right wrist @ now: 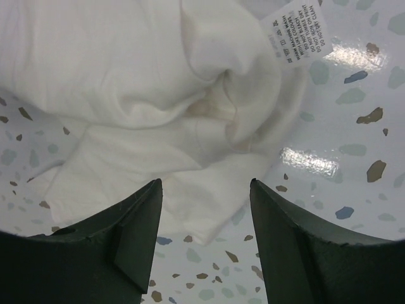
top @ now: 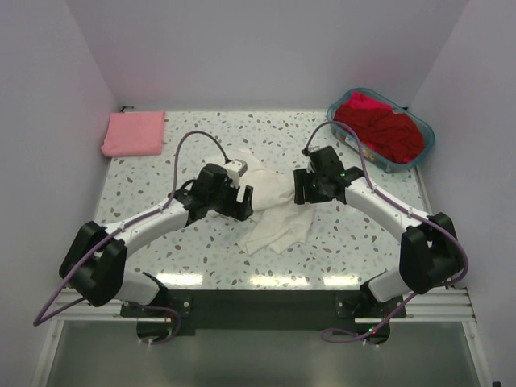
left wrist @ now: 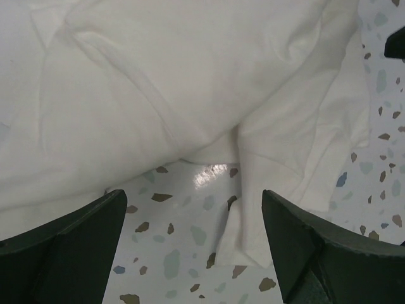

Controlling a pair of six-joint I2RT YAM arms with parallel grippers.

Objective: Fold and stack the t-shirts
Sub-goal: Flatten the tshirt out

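Observation:
A crumpled white t-shirt (top: pixel 272 208) lies in the middle of the table between both arms. At its left edge my left gripper (top: pixel 244 199) stands open. In the left wrist view that gripper (left wrist: pixel 193 197) hovers over bare table, with the white cloth (left wrist: pixel 164 88) just beyond and one cloth corner (left wrist: pixel 256 237) beside the right finger. On the shirt's right side my right gripper (top: pixel 301 189) is open too. Its tips (right wrist: pixel 205 185) hover above the white t-shirt (right wrist: pixel 145 76) without pinching it. A care label (right wrist: pixel 292 39) shows. A folded pink t-shirt (top: pixel 133 133) lies at the back left. Red t-shirts (top: pixel 387 129) fill the basket.
The teal plastic basket (top: pixel 426 145) stands at the back right corner, close behind the right arm. Walls enclose the speckled table (top: pixel 161 173) on the left, back and right. Both arms' purple cables (top: pixel 193 137) arch above the tabletop.

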